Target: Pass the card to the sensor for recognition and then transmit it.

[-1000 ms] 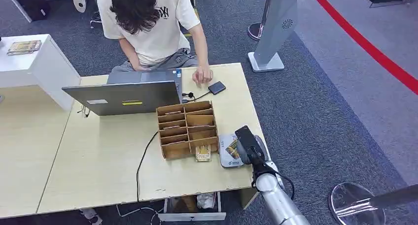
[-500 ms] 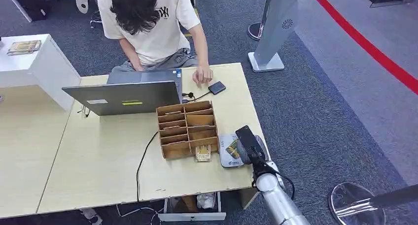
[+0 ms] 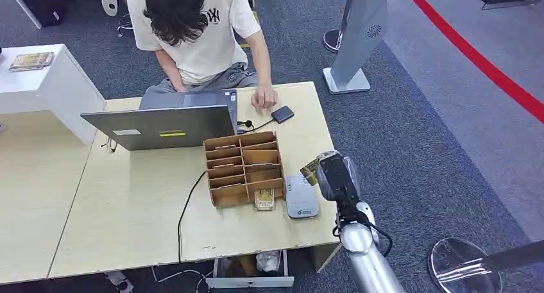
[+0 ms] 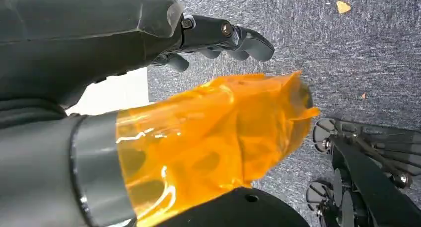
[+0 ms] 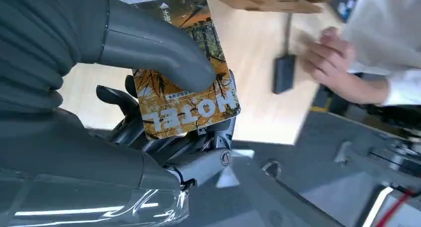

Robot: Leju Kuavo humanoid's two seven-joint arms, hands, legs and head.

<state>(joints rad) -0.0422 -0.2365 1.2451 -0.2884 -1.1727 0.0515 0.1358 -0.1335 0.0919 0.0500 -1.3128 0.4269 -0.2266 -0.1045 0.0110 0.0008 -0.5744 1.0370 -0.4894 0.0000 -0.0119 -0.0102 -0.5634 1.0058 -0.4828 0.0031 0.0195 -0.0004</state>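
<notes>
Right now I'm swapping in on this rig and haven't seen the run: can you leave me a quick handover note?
Right hand: pinches the card between thumb and fingers, lifted above the table's right edge, just right of the sensor.
Left hand: holds nothing, hanging over the carpet, fingers loosely curled.
Sensor lies flat beside the wooden card rack; another card lies at the rack's front.
Done: card is picked up. Whether it was scanned cannot be told.
Left: confirm the scan, then hand the card to the person at the laptop.
</notes>
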